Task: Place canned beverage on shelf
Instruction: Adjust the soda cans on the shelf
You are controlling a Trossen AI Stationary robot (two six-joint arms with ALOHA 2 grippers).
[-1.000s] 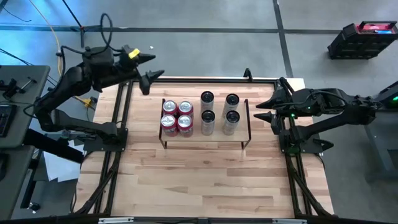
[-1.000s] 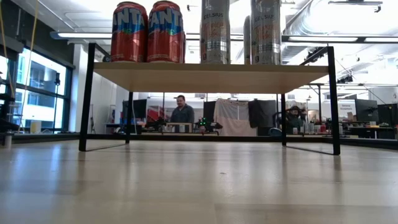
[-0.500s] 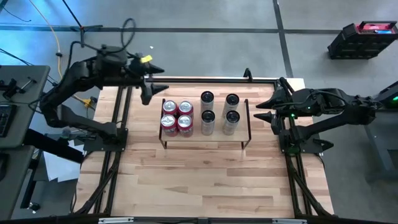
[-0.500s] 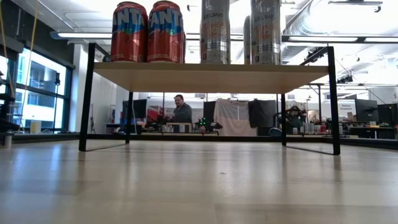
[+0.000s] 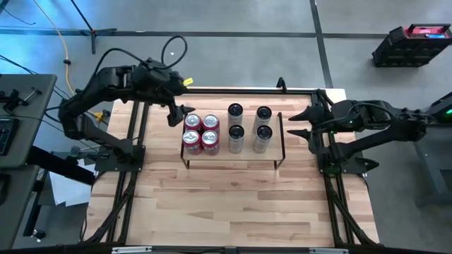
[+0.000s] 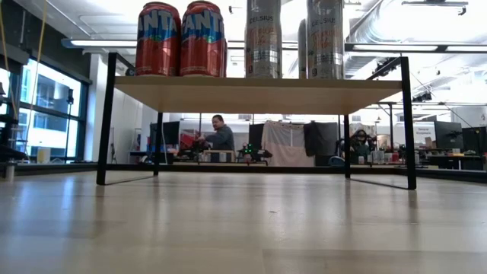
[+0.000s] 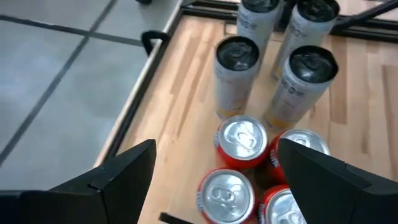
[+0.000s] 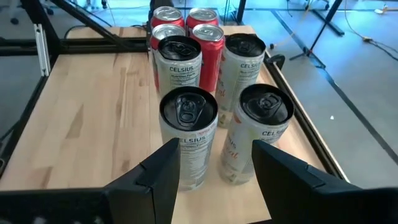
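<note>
Cans (image 5: 227, 130) on shelf (image 5: 275, 147) — eight upright

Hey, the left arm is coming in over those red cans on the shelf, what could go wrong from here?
1. The open left gripper hangs beside the four red cans, which stand touching; nudging one could topple its neighbours.
2. The red cans sit near the shelf end rail, so a push might send one off.
3. The tall slim cans stand close by and could tip.
</note>
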